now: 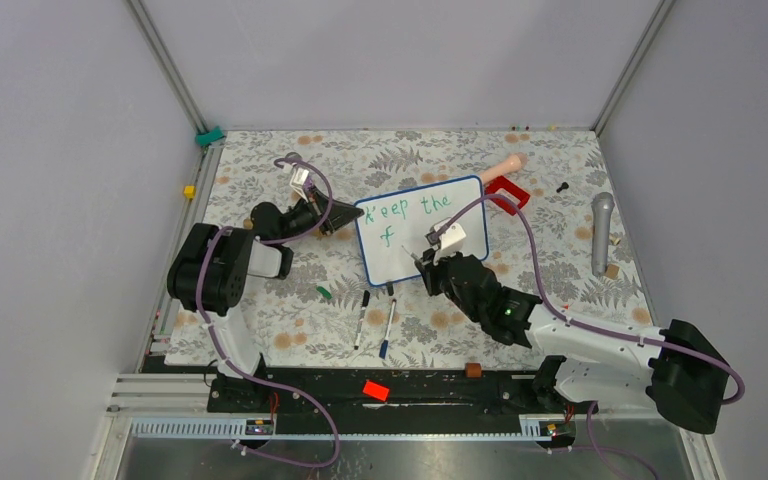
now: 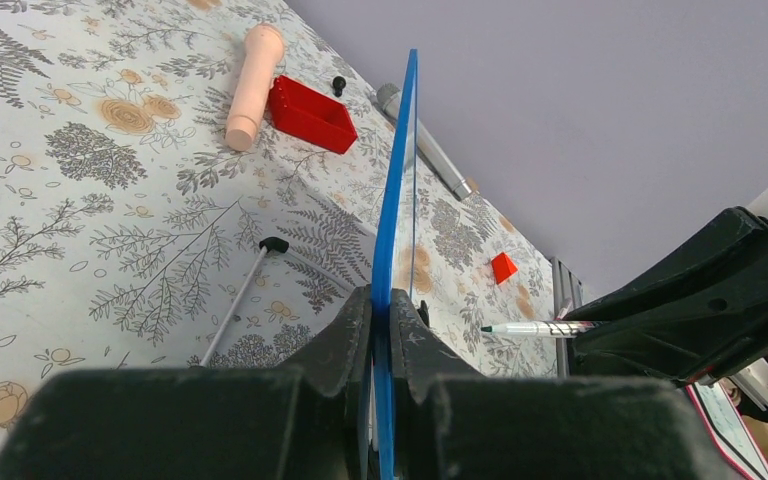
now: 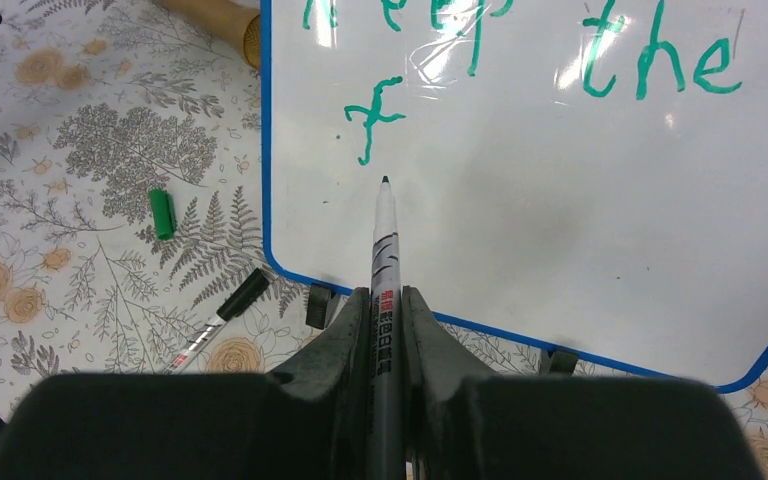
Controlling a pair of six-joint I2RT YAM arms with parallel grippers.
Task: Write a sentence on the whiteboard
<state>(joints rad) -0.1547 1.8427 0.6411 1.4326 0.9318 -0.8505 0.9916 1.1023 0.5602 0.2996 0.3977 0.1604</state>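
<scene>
On the whiteboard's left edge, the left gripper was clamped shut, its two black jaws pinching the thin blue rim, so the board showed edge-on in that wrist's view. The whiteboard stood on its short black feet in the middle of the flower-patterned table, its white face turned toward the arms. Across the top of that face ran the sentence, green letters reading "Keep the", with a lone "f" starting a second line beneath the first word. In front of the board, the right gripper had its jaws narrowly closed on a marker. The marker's tip pointed at the board just under the "f", and from the left wrist it seemed a little off the surface. Beside the board's lower left corner lay a green cap and a black-capped pen. Behind the board sat a red bin and a peach-coloured cylinder. Well off to the board's right lay a grey microphone.
</scene>
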